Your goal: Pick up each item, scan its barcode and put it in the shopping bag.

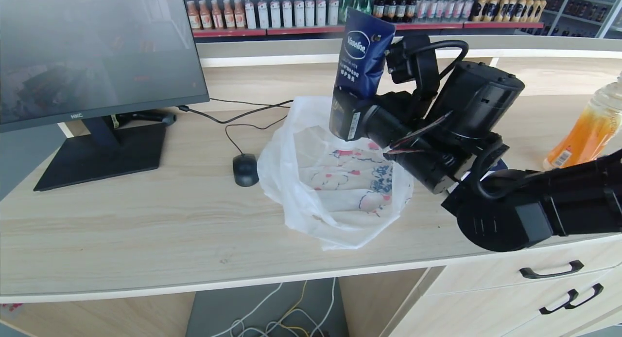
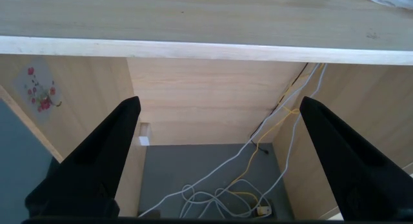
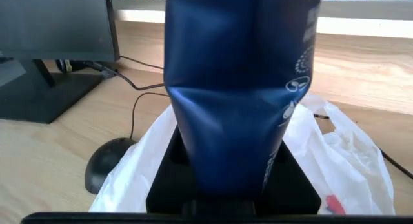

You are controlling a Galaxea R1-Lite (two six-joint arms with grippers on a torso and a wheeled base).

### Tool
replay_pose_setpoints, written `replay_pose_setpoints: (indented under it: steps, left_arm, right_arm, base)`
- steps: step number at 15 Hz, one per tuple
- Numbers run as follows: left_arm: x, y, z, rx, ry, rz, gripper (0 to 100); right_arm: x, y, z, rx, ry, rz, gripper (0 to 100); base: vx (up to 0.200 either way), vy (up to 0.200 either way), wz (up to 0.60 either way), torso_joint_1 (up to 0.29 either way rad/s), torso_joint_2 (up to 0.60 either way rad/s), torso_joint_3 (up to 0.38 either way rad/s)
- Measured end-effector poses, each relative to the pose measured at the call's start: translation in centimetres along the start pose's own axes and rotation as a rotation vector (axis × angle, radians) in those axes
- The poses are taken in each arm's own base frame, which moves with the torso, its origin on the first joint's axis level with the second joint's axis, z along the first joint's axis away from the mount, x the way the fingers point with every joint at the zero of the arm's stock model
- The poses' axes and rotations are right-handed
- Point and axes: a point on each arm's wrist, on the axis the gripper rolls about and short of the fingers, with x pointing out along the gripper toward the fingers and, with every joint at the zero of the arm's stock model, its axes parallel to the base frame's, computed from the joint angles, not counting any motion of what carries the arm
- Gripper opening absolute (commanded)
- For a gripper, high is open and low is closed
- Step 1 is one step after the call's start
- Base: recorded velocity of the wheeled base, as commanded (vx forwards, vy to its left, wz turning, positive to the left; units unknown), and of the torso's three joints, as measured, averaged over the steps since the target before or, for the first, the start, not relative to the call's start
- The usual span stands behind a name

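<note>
Stock at the right claw [image 1: 351,123]: one blue tube [image 1: 362,55], upright, its lower end clamped tight between the fingers. Under the claw lies one white shopping bag [image 1: 311,191], mouth open. The head view adds one mouse [image 1: 245,169] left of the claw beside the bag, one monitor [image 1: 97,50] farther left, and one orange bottle [image 1: 588,128] well off to its right. The left wrist view gives the left claw [image 2: 219,101], spread wide and holding nothing, below the counter [image 2: 193,50] edge, loose cables [image 2: 226,192] beneath it.
</note>
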Motion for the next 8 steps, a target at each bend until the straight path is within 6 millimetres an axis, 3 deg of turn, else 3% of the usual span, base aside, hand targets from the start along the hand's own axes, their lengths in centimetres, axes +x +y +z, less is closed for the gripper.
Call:
replay_pose_setpoints:
  steps: [4,8]
  left_arm:
    - [0.0,0.0,0.0,0.000,0.000,0.000,100]
    - [0.0,0.0,0.0,0.000,0.000,0.000,100]
  right_arm:
    - [2.0,0.0,0.1,-0.009,0.014,0.014,0]
    - [3.3,0.3,-1.8,-0.013,0.039,0.016,0]
  base:
    - [0.000,0.000,0.00,0.000,0.00,0.000]
    - [0.000,0.000,0.00,0.000,0.00,0.000]
